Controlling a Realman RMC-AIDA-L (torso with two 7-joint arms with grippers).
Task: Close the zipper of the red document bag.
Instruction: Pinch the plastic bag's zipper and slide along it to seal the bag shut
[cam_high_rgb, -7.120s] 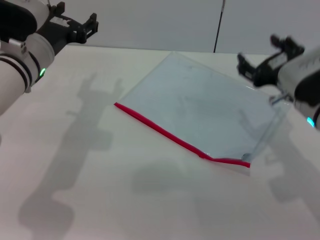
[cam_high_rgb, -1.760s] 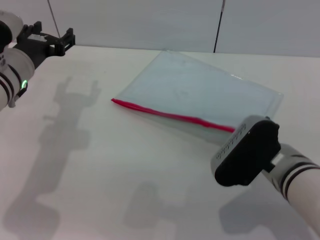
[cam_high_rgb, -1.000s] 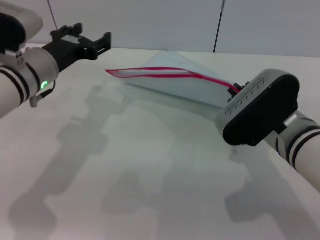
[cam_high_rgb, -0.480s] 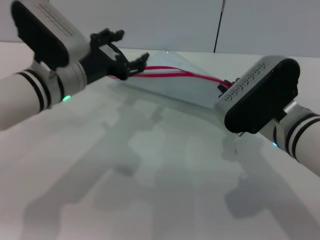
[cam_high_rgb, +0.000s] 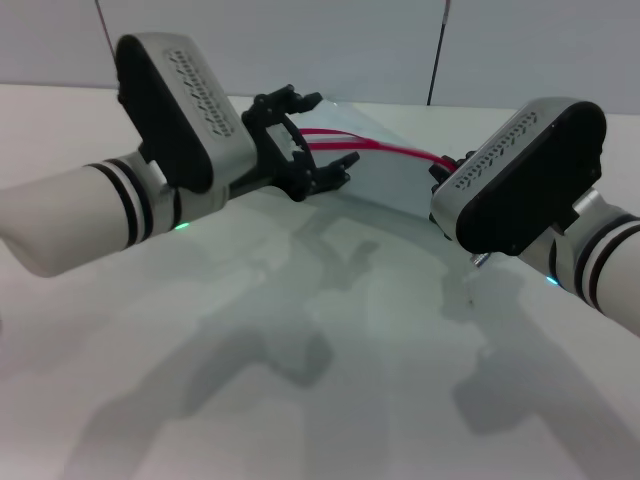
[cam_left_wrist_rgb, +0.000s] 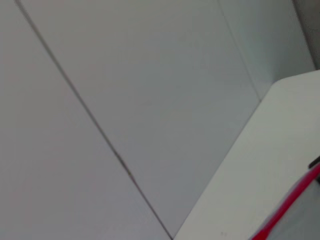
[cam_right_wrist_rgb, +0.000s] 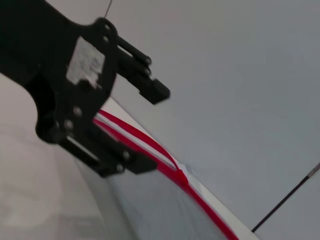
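Observation:
The red document bag (cam_high_rgb: 385, 180) is tilted up off the white table, its zipper (cam_high_rgb: 390, 148) edge raised. In the right wrist view the zipper (cam_right_wrist_rgb: 167, 162) shows as two red strips that are apart near my left gripper and join farther along. My left gripper (cam_high_rgb: 330, 130) is open at the zipper's left end, with the red strips running between its fingers (cam_right_wrist_rgb: 145, 87). My right gripper (cam_high_rgb: 444, 171), mostly hidden behind its wrist, is shut on the bag's right zipper end and holds it up. The left wrist view catches only a bit of the red strip (cam_left_wrist_rgb: 287, 215). I cannot make out the slider.
The white table (cam_high_rgb: 300, 380) spreads out in front of both arms, with their shadows on it. A grey panelled wall (cam_high_rgb: 330, 40) stands right behind the bag. The bulky right wrist housing (cam_high_rgb: 520, 180) sits low over the table at the right.
My left arm has swung in from the far left, and its open gripper now straddles the zipper's left end. The right gripper has closed on the bag's edge and lifted it.

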